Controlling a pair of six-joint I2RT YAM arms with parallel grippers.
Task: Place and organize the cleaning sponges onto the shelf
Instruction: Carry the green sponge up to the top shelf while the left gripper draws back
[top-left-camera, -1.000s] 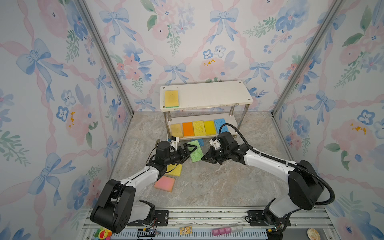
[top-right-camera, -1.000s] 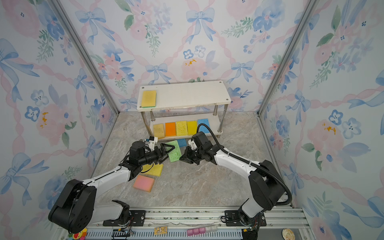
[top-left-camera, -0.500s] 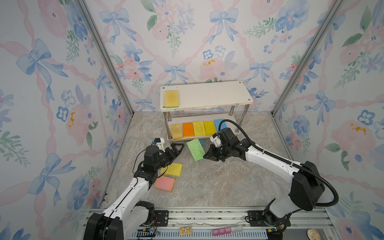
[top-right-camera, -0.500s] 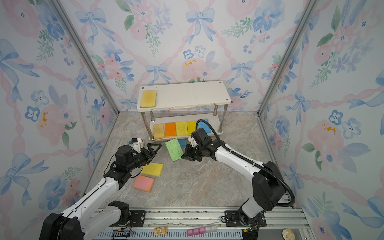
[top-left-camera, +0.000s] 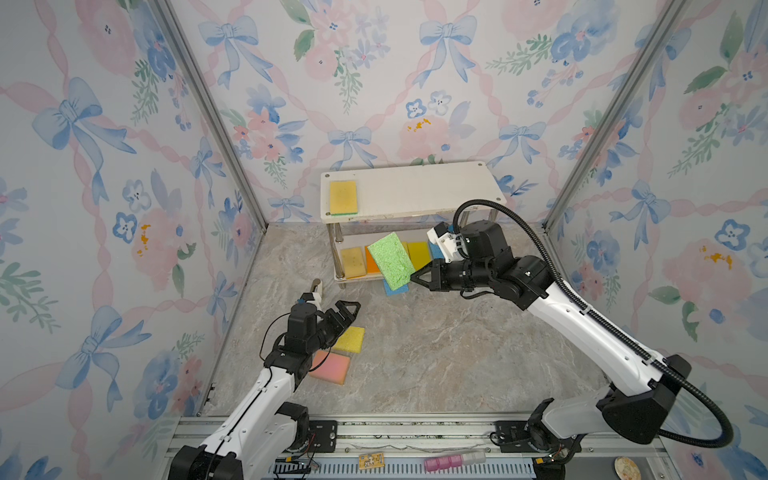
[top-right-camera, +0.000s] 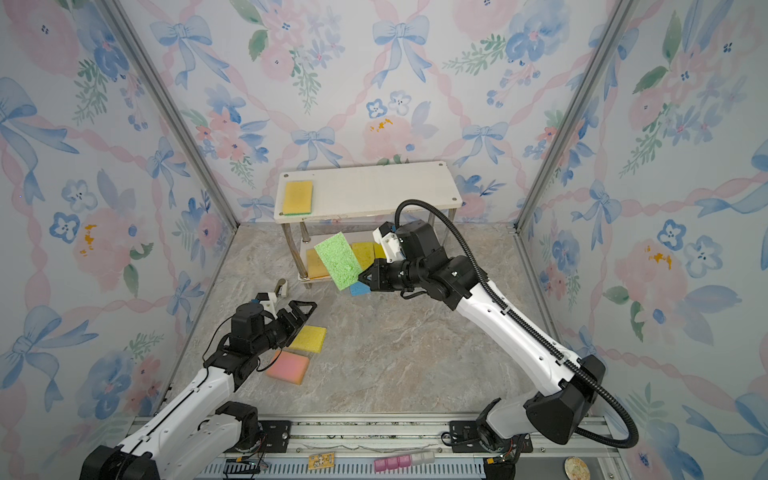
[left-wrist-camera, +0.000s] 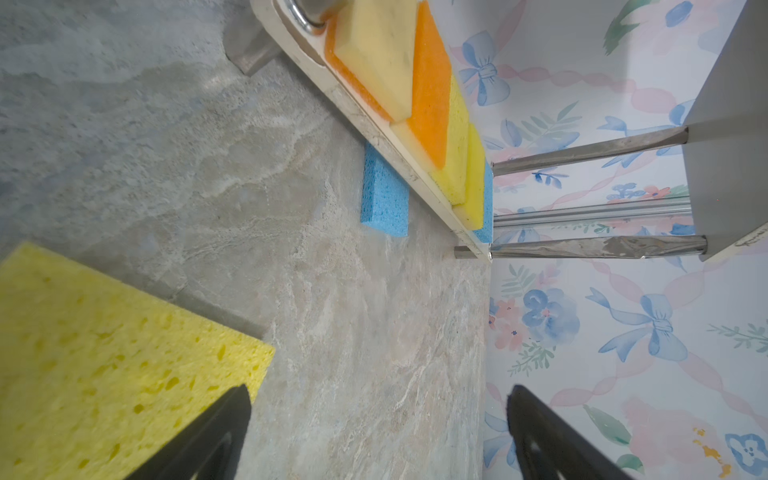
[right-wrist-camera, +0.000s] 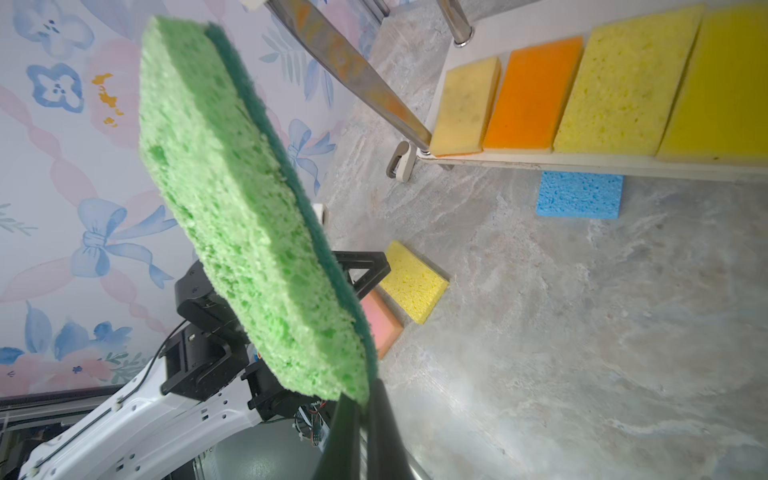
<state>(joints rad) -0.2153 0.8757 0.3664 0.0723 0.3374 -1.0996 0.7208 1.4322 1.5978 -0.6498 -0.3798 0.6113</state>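
Right wrist view has the right tool (right-wrist-camera: 365, 401) pinched shut on one corner of the green sponge (right-wrist-camera: 249, 208), which is held tilted in the air with its dark scouring face on the far side. In both top views this sponge hangs in front of the shelf (top-left-camera: 415, 191), before the gap between its two boards. Whether it touches the shelf cannot be told. On the lower board, sponges lie flat in a row, side by side: a tan sponge (right-wrist-camera: 465, 108), an orange sponge (right-wrist-camera: 536, 91), a pale yellow sponge (right-wrist-camera: 623, 83), a deep yellow sponge (right-wrist-camera: 723, 83) and, in the left wrist view, an end blue sponge (left-wrist-camera: 487, 195). A top sponge (top-left-camera: 343, 197), yellow with a green edge, lies at the upper board's left end. On the worktop (top-left-camera: 436, 353) a blue sponge (top-left-camera: 395, 287) lies against the shelf's front edge. A loose yellow sponge (top-left-camera: 351, 338) and a pink sponge (top-left-camera: 330, 365) lie just beside each other near the left arm. The left tool (left-wrist-camera: 379, 392) is spread wide and empty, just beside the loose yellow sponge.
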